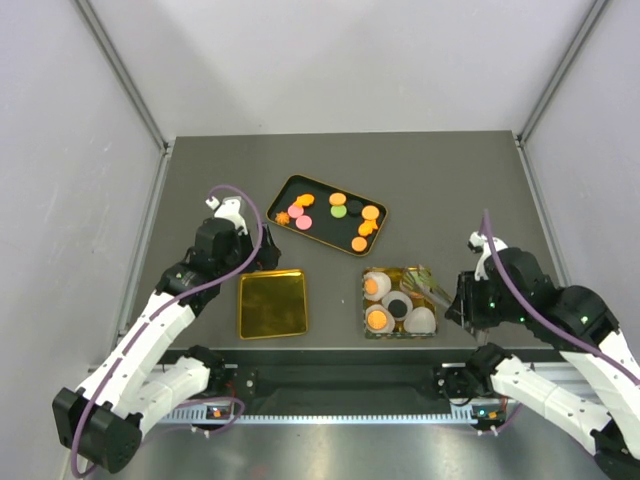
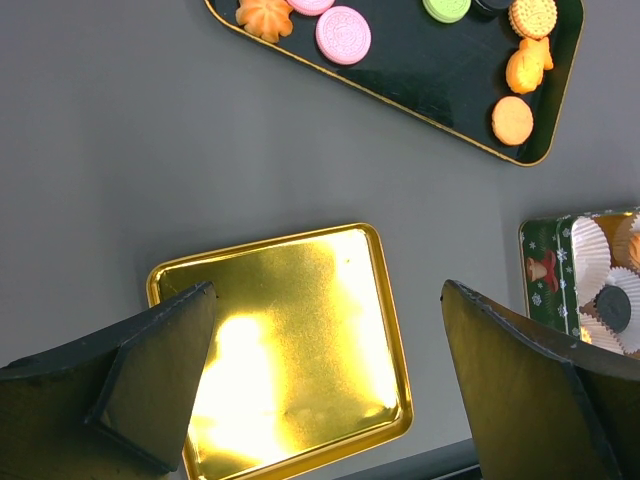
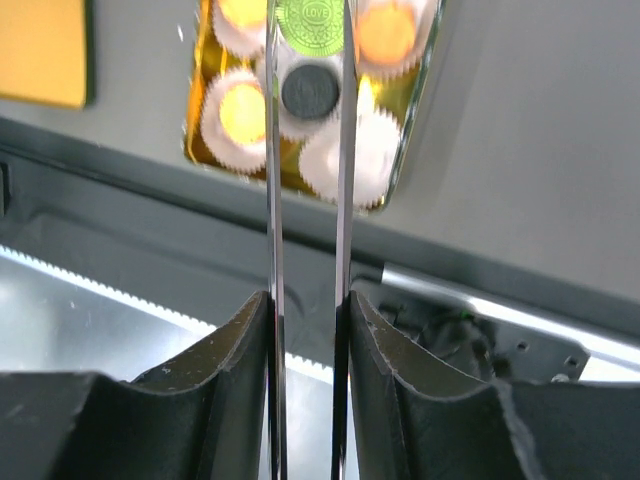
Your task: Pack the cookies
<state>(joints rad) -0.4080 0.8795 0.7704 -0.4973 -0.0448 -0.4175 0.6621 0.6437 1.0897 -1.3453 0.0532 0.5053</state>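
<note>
Left gripper (image 2: 330, 295): I held it released, both fingers (image 2: 150, 385) spread as wide as they went, nothing between them and touching nothing.
Below my left gripper: it hung over the gold tray (image 2: 300, 300), which lay flat on the table (image 1: 450, 190) with a bare, shiny floor.
Black tray (image 1: 330, 232): it sat farther out on the table, apart from the gold tray, and carried the loose cookies (image 2: 343, 34): 2 pink, 1 green, 1 black and several orange, with an orange flower-shaped one (image 2: 265, 14) at its left edge.
Tin (image 2: 540, 245): it stood right of the gold tray and near the front edge of the table, with white paper cups (image 1: 420, 320) packed inside.
Cookies already in the tin: 1 black cookie (image 3: 308, 88) lay in a middle cup and orange ones (image 3: 243, 110) in cups around it; 1 cup near the front looked unfilled.
Right gripper (image 3: 308, 300): I had it clenched on a pair of metal tongs (image 3: 273, 200), fingers pressing the 2 blades from either side.
Tongs: the blades ran out over the tin and a green cookie (image 3: 310, 22) sat between them near the tips, above the cups; I could not tell whether it touched a cup.
In the way: the blades crossed in front of the black cookie's cup and hid part of the tin.
</note>
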